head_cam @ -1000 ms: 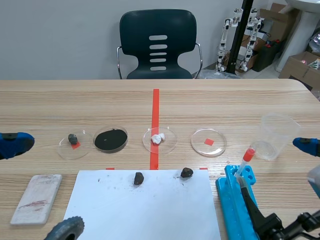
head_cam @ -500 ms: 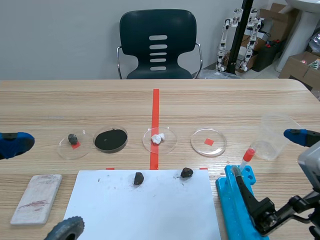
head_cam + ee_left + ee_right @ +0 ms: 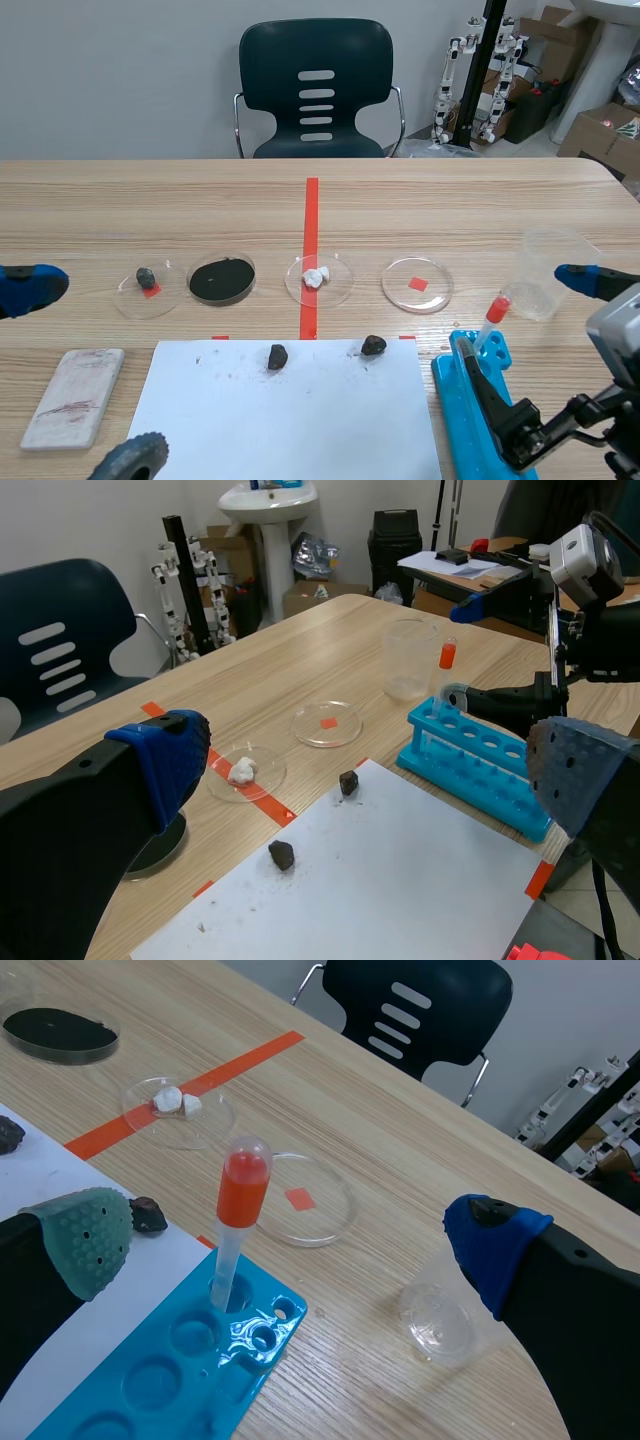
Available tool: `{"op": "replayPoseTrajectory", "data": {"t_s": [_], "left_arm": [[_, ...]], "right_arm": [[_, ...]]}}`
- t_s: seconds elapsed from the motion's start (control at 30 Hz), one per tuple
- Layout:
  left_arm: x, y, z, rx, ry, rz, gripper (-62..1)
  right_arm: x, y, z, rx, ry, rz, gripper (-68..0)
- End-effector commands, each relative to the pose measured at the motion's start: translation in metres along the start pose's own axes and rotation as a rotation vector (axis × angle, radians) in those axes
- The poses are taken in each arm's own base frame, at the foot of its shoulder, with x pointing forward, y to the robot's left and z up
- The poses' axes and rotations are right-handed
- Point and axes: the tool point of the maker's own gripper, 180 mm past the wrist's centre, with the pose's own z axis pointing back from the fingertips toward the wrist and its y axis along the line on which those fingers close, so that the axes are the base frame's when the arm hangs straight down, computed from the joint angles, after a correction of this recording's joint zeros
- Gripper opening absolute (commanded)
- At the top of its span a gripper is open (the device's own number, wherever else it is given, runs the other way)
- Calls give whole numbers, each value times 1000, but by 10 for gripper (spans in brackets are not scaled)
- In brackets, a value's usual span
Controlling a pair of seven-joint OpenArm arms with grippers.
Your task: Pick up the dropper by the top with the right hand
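- Room: chair (image 3: 270,60) across the table, boxes and clutter at the far right.
- Table (image 3: 450,200): pale wood, flat.
- Paper (image 3: 290,410): white sheet at the near edge.
- Rack (image 3: 170,1360): blue, just right of the paper.
- Right gripper (image 3: 290,1240): your tool. Fingers are spread wide and hold nothing. It is by far the nearer arm.
- Left gripper (image 3: 372,770): likewise spread and empty, well apart from the rack.
- Dropper (image 3: 228,1260): stands nearly upright in the rack's far-end hole, just ahead of you and between your right fingers.
- Bulb (image 3: 243,1188): red, at the dropper's top. You likely need to advance slightly, then close level on it.
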Motion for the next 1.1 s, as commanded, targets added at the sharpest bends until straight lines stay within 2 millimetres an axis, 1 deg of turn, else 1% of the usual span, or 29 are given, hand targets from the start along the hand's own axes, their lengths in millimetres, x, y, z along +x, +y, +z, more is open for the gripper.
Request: {"op": "replayPoseTrajectory", "data": {"t_s": [0.0,0.17,0.6,0.73,0.8,0.93,1.07], "left_arm": [[4,1,0,14,-20,8,14],[4,1,0,14,-20,8,14],[4,1,0,14,-20,8,14],[4,1,0,14,-20,8,14],[4,1,0,14,-20,8,14],[4,1,0,14,-20,8,14],[4,1,0,14,-20,8,14]], "right_arm": [[10,-5,-5,-14,-40,2,4],[12,-8,-10,-18,-49,8,4],[11,-7,-10,-17,-42,7,4],[9,-7,-10,-17,-33,7,-169],[9,-7,-10,-17,-30,7,-217],[9,-7,-10,-17,-30,7,-237],[9,-7,-10,-17,-31,7,-237]]}}
